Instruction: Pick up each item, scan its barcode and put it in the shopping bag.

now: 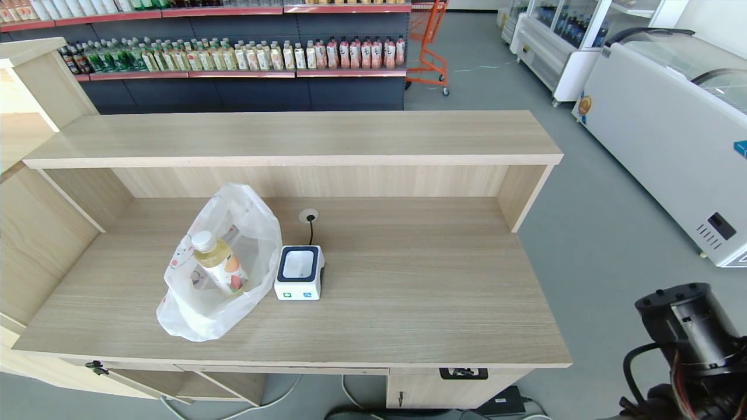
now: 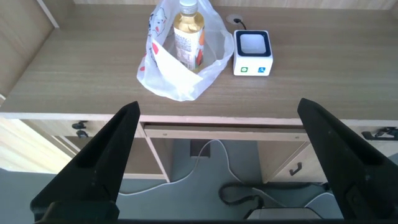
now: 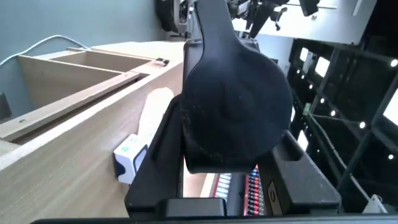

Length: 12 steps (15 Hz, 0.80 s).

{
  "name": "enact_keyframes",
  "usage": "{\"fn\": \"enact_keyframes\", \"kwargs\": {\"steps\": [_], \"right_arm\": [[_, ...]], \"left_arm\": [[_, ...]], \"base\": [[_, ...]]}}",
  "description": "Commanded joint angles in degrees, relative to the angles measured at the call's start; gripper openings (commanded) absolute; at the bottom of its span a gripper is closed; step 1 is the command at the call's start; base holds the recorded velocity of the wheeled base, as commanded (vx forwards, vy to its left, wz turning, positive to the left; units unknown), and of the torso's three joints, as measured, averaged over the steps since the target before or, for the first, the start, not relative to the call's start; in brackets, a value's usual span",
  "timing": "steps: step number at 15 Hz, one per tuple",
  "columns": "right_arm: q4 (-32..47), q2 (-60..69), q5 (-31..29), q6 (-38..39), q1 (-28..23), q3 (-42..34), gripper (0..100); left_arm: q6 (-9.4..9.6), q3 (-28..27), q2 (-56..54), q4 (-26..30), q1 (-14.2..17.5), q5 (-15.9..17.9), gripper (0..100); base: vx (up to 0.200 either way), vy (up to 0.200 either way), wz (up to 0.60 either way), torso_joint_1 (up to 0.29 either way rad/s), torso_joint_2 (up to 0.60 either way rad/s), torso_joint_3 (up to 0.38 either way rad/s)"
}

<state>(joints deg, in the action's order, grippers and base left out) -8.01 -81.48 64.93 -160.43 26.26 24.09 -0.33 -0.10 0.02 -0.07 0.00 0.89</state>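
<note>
A white plastic shopping bag (image 1: pixel 201 303) stands open on the left part of the wooden counter (image 1: pixel 420 280). Inside it a bottle of yellow drink (image 1: pixel 219 262) with a white cap leans upright. Touching the bag's right side is the white barcode scanner (image 1: pixel 299 271), window facing up. My left gripper (image 2: pixel 217 155) hangs open in front of the counter's front edge and above it, holding nothing; beyond it lie the bag (image 2: pixel 180 74), bottle (image 2: pixel 188 34) and scanner (image 2: pixel 252 53). My right gripper (image 3: pixel 230 124) holds a big dark thing with a rounded end close to the camera, with the scanner (image 3: pixel 127 158) beyond it. The right arm (image 1: pixel 688 326) sits low, off the counter's right front corner.
A raised shelf (image 1: pixel 292 137) runs along the back of the counter, with side walls at left and right. A cable hole (image 1: pixel 309 216) lies behind the scanner. Store shelves of bottles (image 1: pixel 233 55) and freezers (image 1: pixel 671 111) stand farther off.
</note>
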Motion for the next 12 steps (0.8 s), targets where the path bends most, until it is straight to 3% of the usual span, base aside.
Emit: {"fn": "enact_keyframes", "kwargs": {"steps": [1, 12], "right_arm": [[0.1, 4.6, 0.6, -4.6, 1.3, -0.2, 0], [0.3, 11.3, 1.1, -4.6, -0.9, -0.5, 0]], "left_arm": [[-0.02, 0.0, 0.0, 0.0, 0.0, 0.0, 100], [-0.02, 0.0, 0.0, 0.0, 0.0, 0.0, 100]], "base": [[0.000, 0.000, 0.00, 0.000, 0.00, 0.000], [0.000, 0.000, 0.00, 0.000, 0.00, 0.000]]}}
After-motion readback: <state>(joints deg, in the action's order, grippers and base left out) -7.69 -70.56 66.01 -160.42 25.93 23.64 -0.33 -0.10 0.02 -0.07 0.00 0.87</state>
